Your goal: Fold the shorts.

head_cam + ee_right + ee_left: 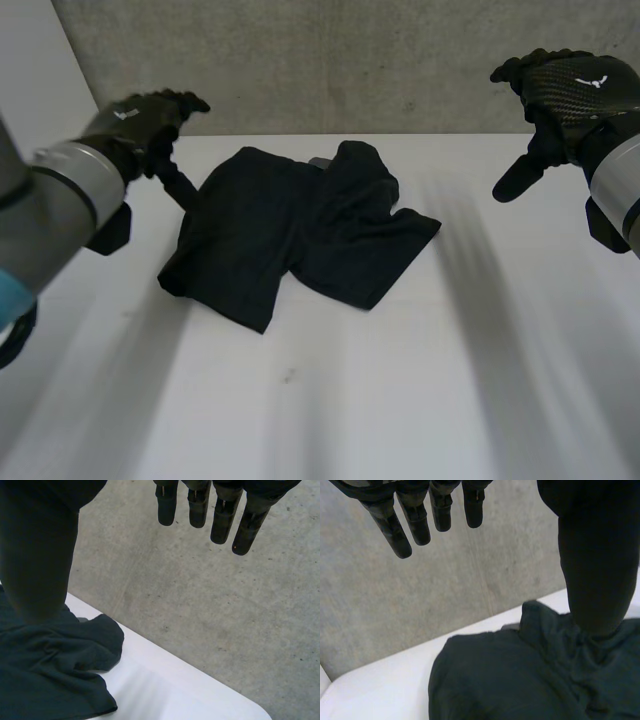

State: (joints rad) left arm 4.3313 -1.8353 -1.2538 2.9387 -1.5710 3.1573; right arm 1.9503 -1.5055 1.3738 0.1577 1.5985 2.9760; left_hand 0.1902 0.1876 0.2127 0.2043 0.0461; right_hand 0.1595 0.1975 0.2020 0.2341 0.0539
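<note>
Dark shorts (295,235) lie crumpled on the white table (400,400), toward its far middle, with one part bunched up at the far side. My left hand (140,125) hovers off the shorts' left edge, fingers straight and holding nothing. My right hand (565,90) is raised well to the right of the shorts, open and empty. In the left wrist view the straight fingers (415,517) hang above the shorts (520,680), thumb beside them. The right wrist view has the fingers (220,510) spread over the far table edge, the shorts (50,665) beside the thumb.
A grey concrete wall (350,60) rises right behind the table's far edge. Bare white tabletop stretches in front of the shorts and to their right.
</note>
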